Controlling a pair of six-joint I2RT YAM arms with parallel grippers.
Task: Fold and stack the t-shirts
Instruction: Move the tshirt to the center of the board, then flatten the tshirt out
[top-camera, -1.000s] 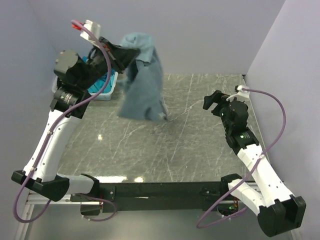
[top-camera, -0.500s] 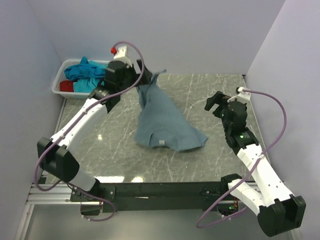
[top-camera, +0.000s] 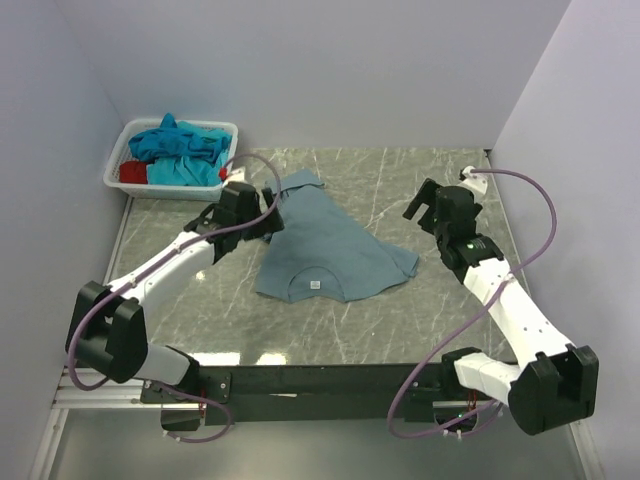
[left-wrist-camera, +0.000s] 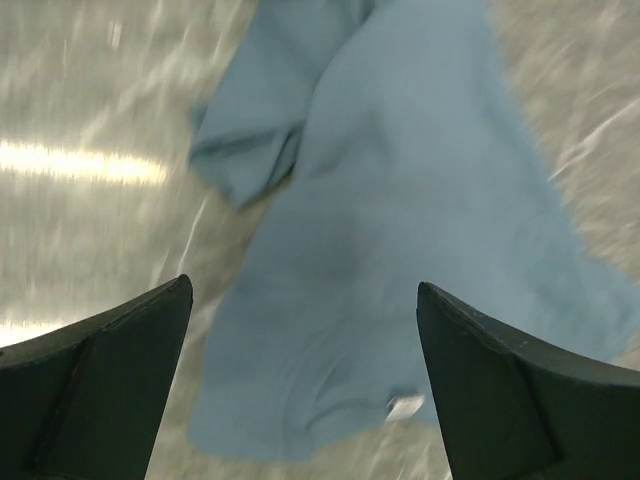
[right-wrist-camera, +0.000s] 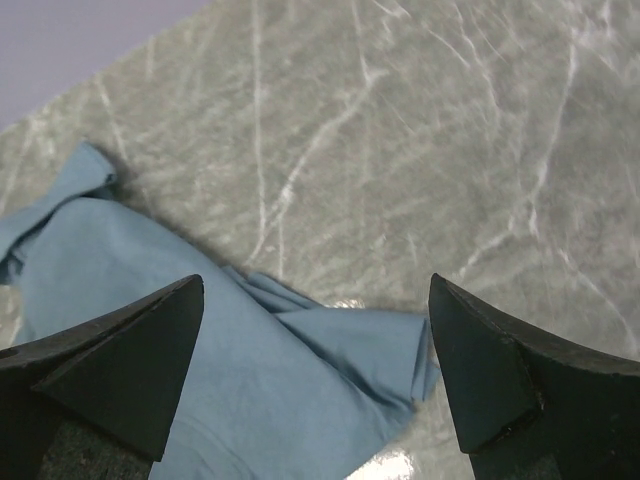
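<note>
A dusty grey-blue t-shirt (top-camera: 335, 250) lies loosely spread on the table's middle, its white neck label (top-camera: 313, 284) toward the near edge. My left gripper (top-camera: 268, 217) hovers at the shirt's left edge, open and holding nothing. The left wrist view shows the shirt (left-wrist-camera: 400, 200) and label (left-wrist-camera: 405, 405) between the wide jaws of the left gripper (left-wrist-camera: 303, 285). My right gripper (top-camera: 425, 207) stands open just right of the shirt. In its wrist view, the right gripper (right-wrist-camera: 315, 280) is above a folded sleeve corner (right-wrist-camera: 390, 350). Turquoise t-shirts (top-camera: 180, 145) and a red one (top-camera: 130, 172) fill the basket.
The white plastic basket (top-camera: 200, 123) sits at the back left corner against the wall. Grey marble tabletop (top-camera: 400, 320) surrounds the shirt. Walls close off the left, back and right sides.
The left gripper opened and let go of the grey-blue shirt, which went from hanging in the air to lying on the table. The left arm dropped low; the right gripper sank slightly.
</note>
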